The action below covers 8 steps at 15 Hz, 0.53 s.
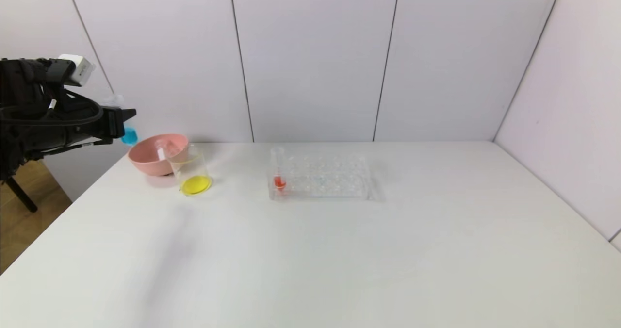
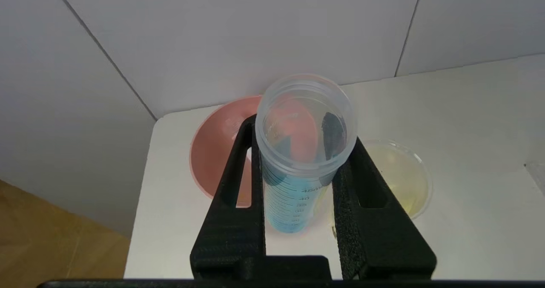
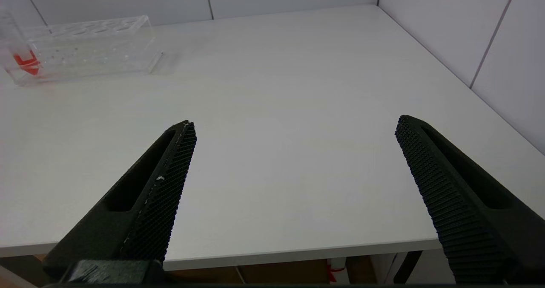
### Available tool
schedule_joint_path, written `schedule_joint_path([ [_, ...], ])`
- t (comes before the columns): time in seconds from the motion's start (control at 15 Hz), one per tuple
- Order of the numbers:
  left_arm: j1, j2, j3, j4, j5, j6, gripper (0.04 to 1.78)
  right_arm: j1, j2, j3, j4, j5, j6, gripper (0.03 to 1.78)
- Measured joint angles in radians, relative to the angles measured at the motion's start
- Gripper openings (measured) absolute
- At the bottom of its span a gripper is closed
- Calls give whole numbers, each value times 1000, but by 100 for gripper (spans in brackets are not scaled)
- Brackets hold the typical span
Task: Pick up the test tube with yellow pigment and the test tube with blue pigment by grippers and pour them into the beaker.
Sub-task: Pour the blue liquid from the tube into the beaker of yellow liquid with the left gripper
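Blue-pigment clear test tube (image 2: 298, 168) sits clamped, near upright, between the left gripper (image 2: 298, 194) fingers, above the table's left edge. Small clear beaker (image 1: 191, 172) with yellow liquid lies forward-right, beside pink bowl (image 1: 155, 155). Right gripper (image 3: 294, 160) hangs with fingers apart, far from the beaker.

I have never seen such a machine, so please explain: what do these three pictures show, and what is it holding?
It is a robot with two arms. One picture looks down from its head; the other two come from cameras on its wrists. The left pincer, raised left of the white table, grips the test tube with blue pigment. The right pincer hangs open, holding nothing. On the table stand a pink bowl, the beaker with yellow liquid, and a clear rack with one red tube.
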Motion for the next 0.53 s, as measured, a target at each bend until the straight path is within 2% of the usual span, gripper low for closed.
schedule_joint_path([
  [0.13,9,20,-43,14,-67,46,46,0,0,0,0,0,0,171],
  [0.27,15,33,-107,83,-104,112,46,0,0,0,0,0,0,171],
  [0.53,64,51,-304,379,-211,389,46,0,0,0,0,0,0,171],
])
